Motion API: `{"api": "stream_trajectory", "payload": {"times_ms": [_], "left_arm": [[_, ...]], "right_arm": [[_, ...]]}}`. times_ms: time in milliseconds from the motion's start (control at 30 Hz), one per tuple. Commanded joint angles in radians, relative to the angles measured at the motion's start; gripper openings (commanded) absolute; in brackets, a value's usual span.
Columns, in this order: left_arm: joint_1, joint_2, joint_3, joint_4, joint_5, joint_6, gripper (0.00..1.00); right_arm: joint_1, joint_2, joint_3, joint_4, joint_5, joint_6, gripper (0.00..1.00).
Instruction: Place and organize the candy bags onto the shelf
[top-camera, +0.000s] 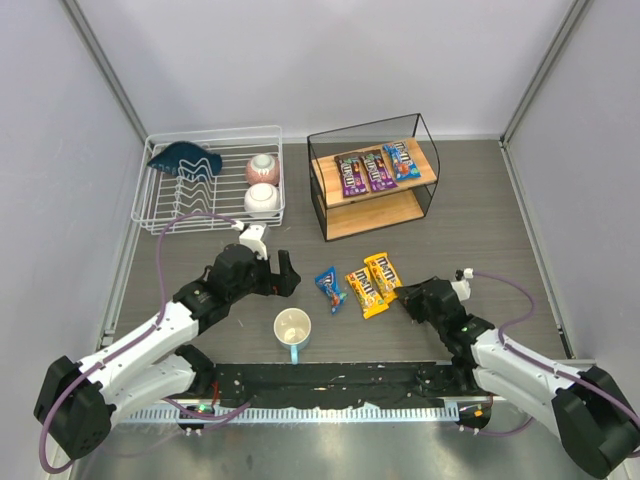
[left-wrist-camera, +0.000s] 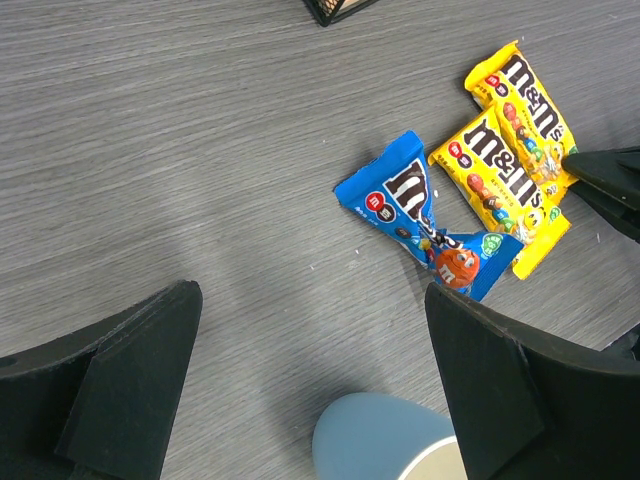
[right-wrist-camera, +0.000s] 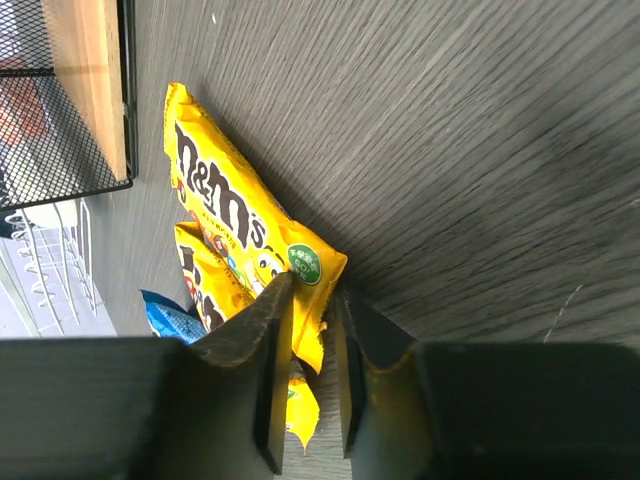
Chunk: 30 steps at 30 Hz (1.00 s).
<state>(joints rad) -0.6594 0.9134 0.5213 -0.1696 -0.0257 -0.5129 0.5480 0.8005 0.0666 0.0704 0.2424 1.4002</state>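
Observation:
The shelf (top-camera: 425, 180) stands at the back centre; its top board holds two purple candy bags (top-camera: 352, 173) (top-camera: 378, 168) and a blue one (top-camera: 401, 160). On the table lie a blue bag (top-camera: 330, 288) and two yellow bags (top-camera: 364, 293) (top-camera: 383, 274). My right gripper (top-camera: 404, 296) is shut on the near end of the right yellow bag (right-wrist-camera: 225, 215), which still lies on the table. My left gripper (top-camera: 287, 274) is open and empty, hovering left of the blue bag (left-wrist-camera: 420, 215). The yellow bags (left-wrist-camera: 495, 185) (left-wrist-camera: 535, 105) also show in the left wrist view.
A blue mug (top-camera: 292, 329) stands just to the front left of the bags, near my left gripper (left-wrist-camera: 310, 335). A white wire dish rack (top-camera: 160, 212) with a blue dish and two bowls stands at the back left. The shelf's lower board (top-camera: 370, 216) is bare.

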Motion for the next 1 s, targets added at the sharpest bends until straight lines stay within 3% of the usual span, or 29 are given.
{"api": "stream_trajectory", "payload": {"times_ms": [0, 167, 400, 667, 800, 967], "left_arm": [[-0.005, -0.004, 0.029, 0.013, -0.002, 0.01, 1.0], [-0.005, -0.005, 0.028, 0.015, -0.002, 0.01, 1.0], [-0.005, -0.007, 0.025, 0.013, -0.002, 0.011, 1.0], [-0.005, -0.004, 0.028, 0.015, -0.002, 0.011, 1.0], [-0.005, -0.004, 0.029, 0.012, 0.001, 0.01, 1.0], [-0.005, -0.008, 0.043, 0.007, 0.009, 0.004, 1.0]], "right_arm": [[0.004, 0.023, -0.047, 0.019, 0.054, -0.015, 0.24], [0.004, 0.017, -0.047, 0.019, 0.07, -0.038, 0.01], [0.004, -0.059, -0.027, 0.006, 0.09, -0.141, 0.01], [0.004, -0.319, -0.021, 0.014, 0.129, -0.248, 0.01], [0.004, -0.322, -0.031, 0.086, 0.117, -0.271, 0.01], [0.004, -0.221, -0.044, 0.305, 0.08, -0.282, 0.01]]}}
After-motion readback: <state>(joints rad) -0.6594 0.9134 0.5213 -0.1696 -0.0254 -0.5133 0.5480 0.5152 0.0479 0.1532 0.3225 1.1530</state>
